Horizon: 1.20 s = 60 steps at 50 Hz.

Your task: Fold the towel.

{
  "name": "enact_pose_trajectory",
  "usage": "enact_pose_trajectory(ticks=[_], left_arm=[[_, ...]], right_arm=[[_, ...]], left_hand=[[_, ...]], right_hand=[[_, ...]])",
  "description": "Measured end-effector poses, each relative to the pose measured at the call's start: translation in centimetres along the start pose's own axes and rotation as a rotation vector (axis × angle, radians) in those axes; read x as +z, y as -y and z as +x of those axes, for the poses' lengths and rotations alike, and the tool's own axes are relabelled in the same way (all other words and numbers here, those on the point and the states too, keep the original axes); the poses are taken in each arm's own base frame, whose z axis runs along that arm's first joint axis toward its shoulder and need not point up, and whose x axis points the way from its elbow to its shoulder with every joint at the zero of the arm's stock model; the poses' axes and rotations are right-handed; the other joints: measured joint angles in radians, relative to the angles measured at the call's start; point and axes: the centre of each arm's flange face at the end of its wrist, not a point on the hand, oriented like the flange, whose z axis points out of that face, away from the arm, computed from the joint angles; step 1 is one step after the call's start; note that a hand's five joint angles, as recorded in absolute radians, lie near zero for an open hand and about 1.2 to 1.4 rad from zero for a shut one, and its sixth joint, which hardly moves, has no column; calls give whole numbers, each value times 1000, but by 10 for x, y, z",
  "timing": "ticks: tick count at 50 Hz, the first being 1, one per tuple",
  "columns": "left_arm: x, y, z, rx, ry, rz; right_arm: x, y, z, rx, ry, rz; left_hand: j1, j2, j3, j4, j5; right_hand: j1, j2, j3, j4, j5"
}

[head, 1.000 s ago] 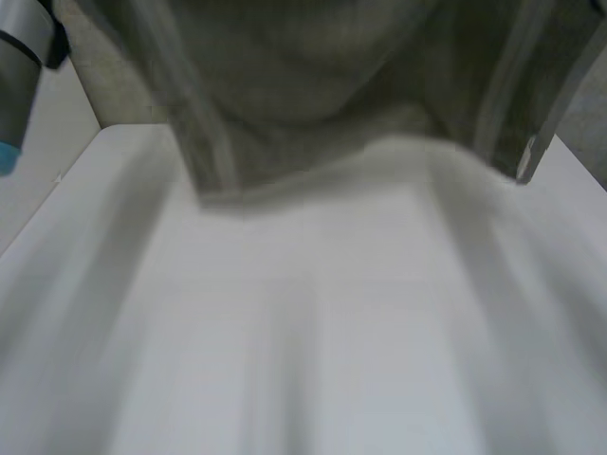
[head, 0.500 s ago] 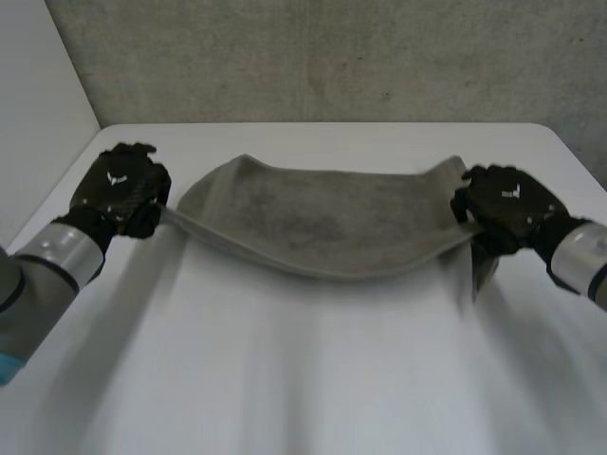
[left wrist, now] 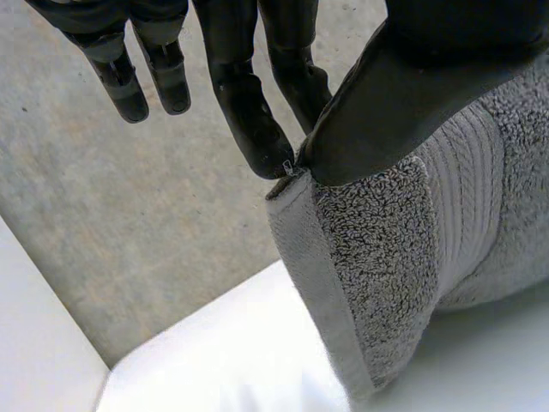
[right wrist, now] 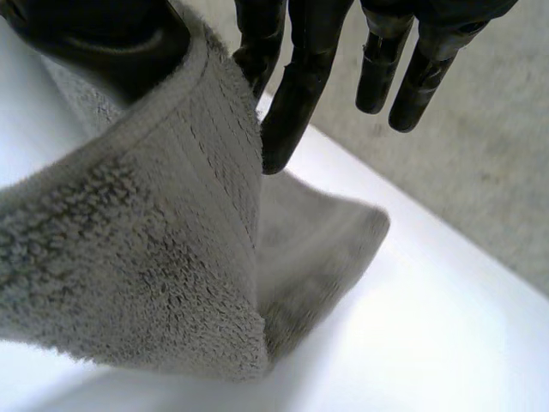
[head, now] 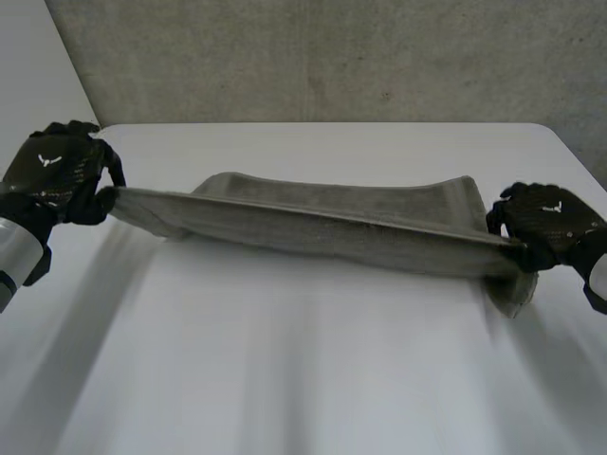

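Towel (head: 322, 223), grey, being held stretched between both hands over the table (head: 313, 379), toward its far side, in front of the wall (head: 332, 57). Gripping one short end with the left hand (head: 59, 175) by the table's left edge, and the other short end with the right hand (head: 547, 223) by the right edge. Sagging a little in the middle, the far long edge lying higher and behind the near one; touching the table there or hanging just clear of it, impossible to tell. Trailing a loose corner (head: 517, 292) down below the right hand toward the table.

Looking along the left palm: pinching the hemmed corner between the left thumb (left wrist: 412, 94) and a finger (left wrist: 257, 120), the tips meeting right at the hem. Holding the other digits straight and apart from the cloth. Hanging down from that pinch, thick terry with a ribbed band across it.

Looking along the right palm: draping over the right thumb (right wrist: 103, 39) and being pressed against the nearest fingers (right wrist: 260, 43), the rest pointing straight and clear of the cloth. Folding back on itself below the pinch, the lower flap reaching down toward the table.
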Motion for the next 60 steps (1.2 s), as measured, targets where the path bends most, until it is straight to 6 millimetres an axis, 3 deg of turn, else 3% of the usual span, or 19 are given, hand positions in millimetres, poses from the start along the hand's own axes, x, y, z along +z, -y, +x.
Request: enact_pose_trajectory(ticks=[5, 9, 13, 19, 25, 33, 42, 47, 52, 60], left_arm=[[-1, -5, 2, -25, -9, -15], [-1, -6, 2, -30, -10, -18], [-1, -6, 1, -28, -8, -17], [-1, -6, 1, -28, -8, -18], [-3, -7, 2, -35, -19, -33], [-9, -1, -9, -43, -2, -46], [-28, 31, -27, -60, 21, 6], [-34, 45, -34, -93, 34, 44], [-35, 46, -36, -131, 33, 51], [-19, 19, -39, -197, 21, -37]], right_arm=[[9, -17, 6, 28, -14, -56], [12, -24, 10, 39, -31, -81], [12, -26, 12, 45, -41, -96], [7, -26, 8, 67, -17, -128], [1, -19, 5, 61, 9, -132], [-17, 14, 9, -31, -19, -71], [-56, 89, 12, -160, -46, 117], [-65, 110, 12, -203, -31, 187], [-58, 107, 19, -196, -14, 177], [-25, 62, 26, -213, 51, 39]], left_hand=[[0, 0, 0, 0, 0], [0, 4, 0, 0, 1], [0, 4, 0, 0, 1], [0, 4, 0, 0, 1], [0, 6, 0, 0, 6], [0, 6, 0, 0, 6], [0, 6, 0, 0, 6], [1, 6, 0, 0, 8], [1, 6, 0, 0, 9], [1, 6, 0, 0, 9]], right_hand=[[-16, -25, 0, 0, -29], [-260, -266, 0, 0, -283], [-325, -308, 0, 0, -346], [5, 12, 0, 0, -16], [5, 17, 0, 0, -6], [5, 17, 0, 0, -6], [5, 17, 0, 0, -6], [5, 18, 0, 0, -6], [5, 18, 0, 0, -6], [5, 18, 0, 0, -6]])
